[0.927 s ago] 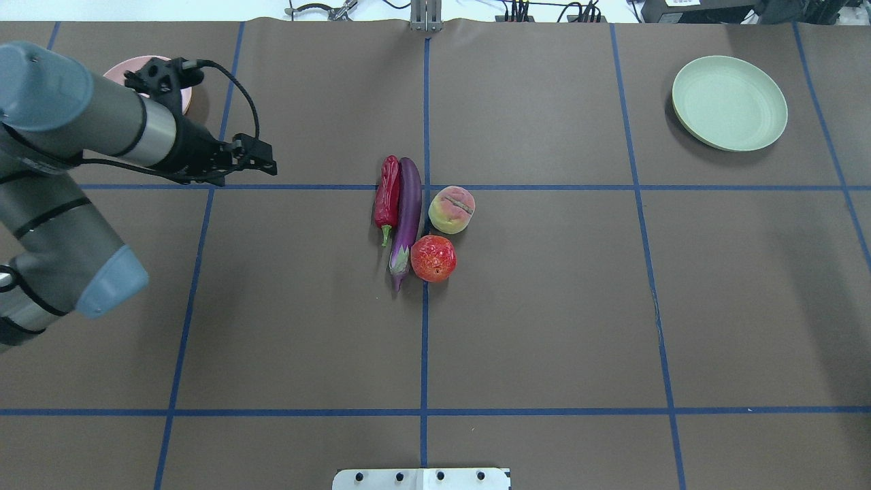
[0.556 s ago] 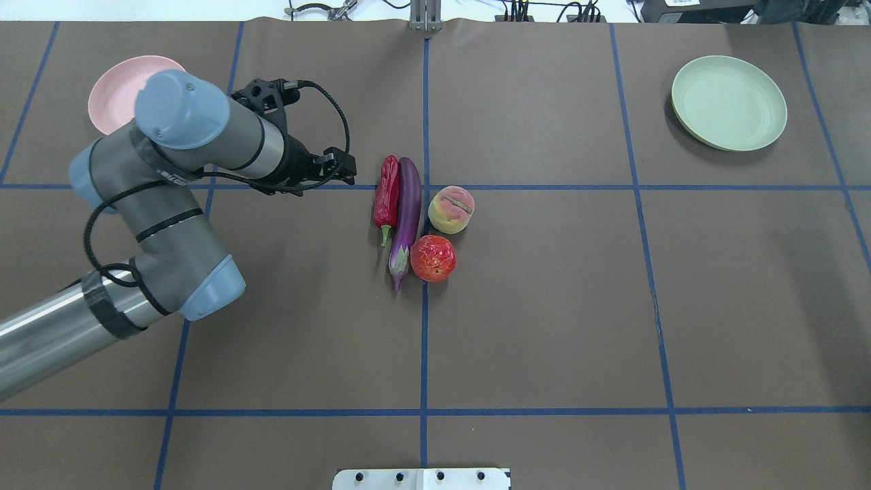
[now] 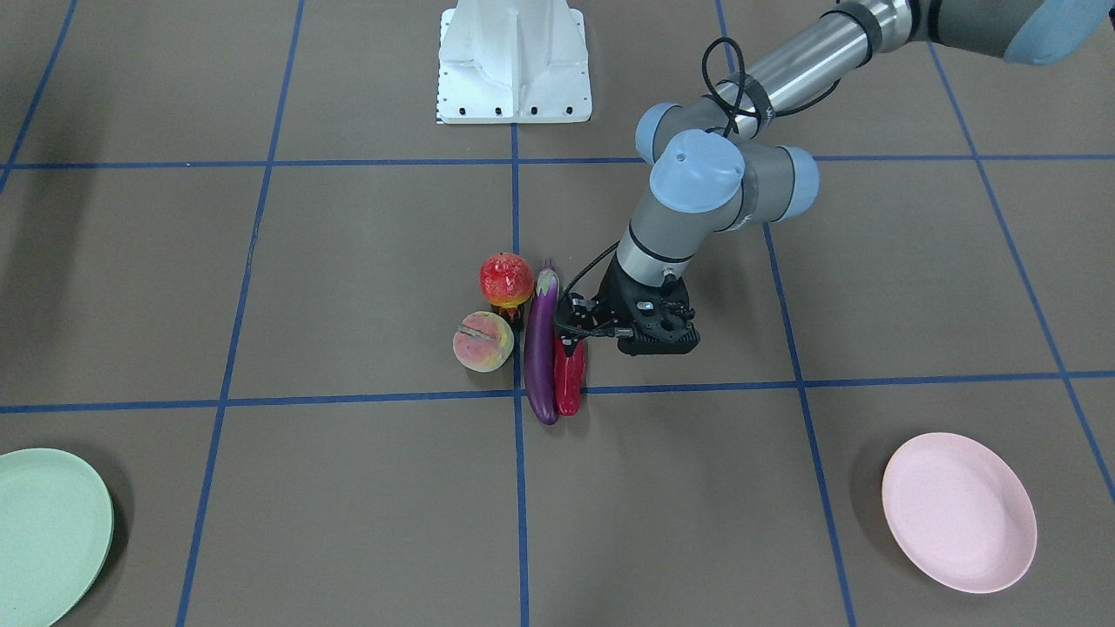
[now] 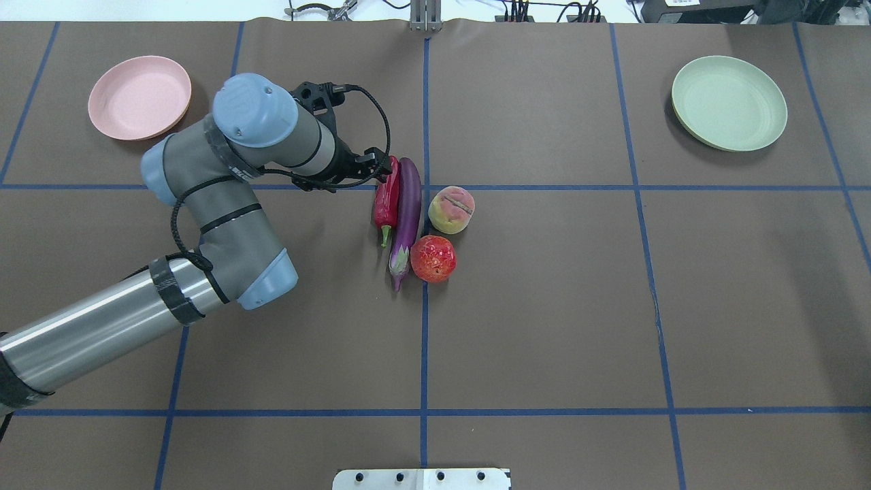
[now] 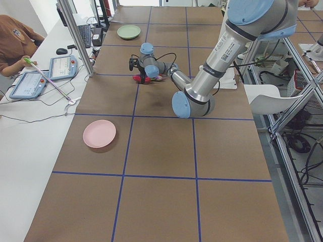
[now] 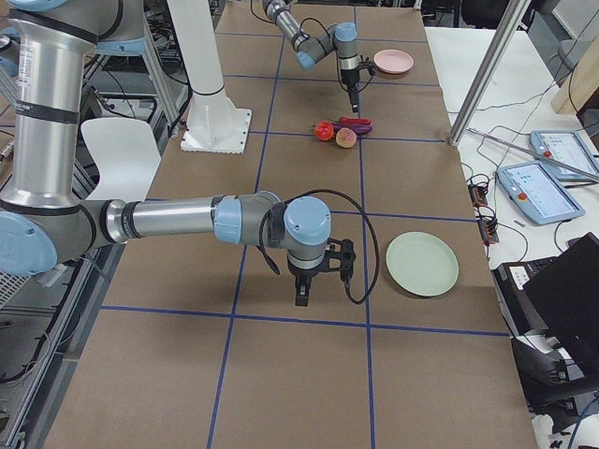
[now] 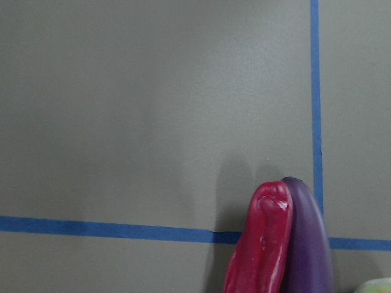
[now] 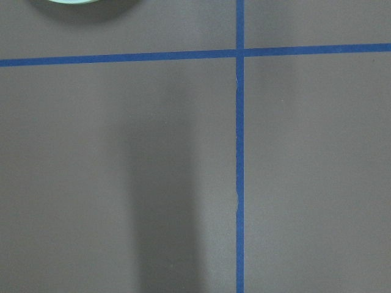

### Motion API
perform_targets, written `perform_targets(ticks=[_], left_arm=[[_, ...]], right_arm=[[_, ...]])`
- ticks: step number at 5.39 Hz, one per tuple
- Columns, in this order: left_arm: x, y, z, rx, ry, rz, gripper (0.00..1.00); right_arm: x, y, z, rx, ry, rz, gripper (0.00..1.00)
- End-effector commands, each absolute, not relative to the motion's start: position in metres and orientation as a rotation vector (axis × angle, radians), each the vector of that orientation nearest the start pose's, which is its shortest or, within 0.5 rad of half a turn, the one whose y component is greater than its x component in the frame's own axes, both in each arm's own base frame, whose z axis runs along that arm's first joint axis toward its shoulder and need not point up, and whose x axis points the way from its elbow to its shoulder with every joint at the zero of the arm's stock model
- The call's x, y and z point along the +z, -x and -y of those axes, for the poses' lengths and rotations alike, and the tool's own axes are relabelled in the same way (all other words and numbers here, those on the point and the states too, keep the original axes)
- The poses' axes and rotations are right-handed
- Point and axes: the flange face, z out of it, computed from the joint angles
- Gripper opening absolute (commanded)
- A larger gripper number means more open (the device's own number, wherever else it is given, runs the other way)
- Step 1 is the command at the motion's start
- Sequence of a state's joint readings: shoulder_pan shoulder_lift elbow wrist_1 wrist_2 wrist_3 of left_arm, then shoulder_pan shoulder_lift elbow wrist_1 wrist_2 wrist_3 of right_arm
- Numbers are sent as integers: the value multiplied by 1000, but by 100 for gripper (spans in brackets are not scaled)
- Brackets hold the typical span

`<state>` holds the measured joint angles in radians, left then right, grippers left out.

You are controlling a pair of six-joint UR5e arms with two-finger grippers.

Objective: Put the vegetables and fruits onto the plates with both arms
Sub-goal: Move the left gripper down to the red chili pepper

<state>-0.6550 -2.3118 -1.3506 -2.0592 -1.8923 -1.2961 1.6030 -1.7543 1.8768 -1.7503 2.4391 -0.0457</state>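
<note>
My left gripper (image 3: 571, 340) hangs over the red chili pepper (image 3: 568, 392), which lies on the table (image 3: 348, 261) against the eggplant (image 3: 540, 357); I cannot tell how wide its fingers stand. My right gripper (image 6: 301, 297) hangs near the green plate (image 6: 422, 264), spread equally unclear.

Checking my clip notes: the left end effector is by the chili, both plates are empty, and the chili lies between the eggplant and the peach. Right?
Not quite. The overhead view shows the eggplant lying between the chili and the peach. The rest holds: the left end effector is by the chili, and the pink plate and green plate are empty.
</note>
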Motion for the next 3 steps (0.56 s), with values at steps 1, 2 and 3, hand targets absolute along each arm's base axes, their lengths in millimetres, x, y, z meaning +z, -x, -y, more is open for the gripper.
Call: perform_targets(ticks=[1,2,3], left_arm=[[246,-554,544,-180,-185,-1015,93],[248,-555,544,-179,-184,-1013,85],[248,-555,544,-179,-184,-1012,77]], right_arm=[[603,-70,406,12,21,869,100],[603,-70,406,12,21,869,100],[603,-70,406,12,21,869,100]])
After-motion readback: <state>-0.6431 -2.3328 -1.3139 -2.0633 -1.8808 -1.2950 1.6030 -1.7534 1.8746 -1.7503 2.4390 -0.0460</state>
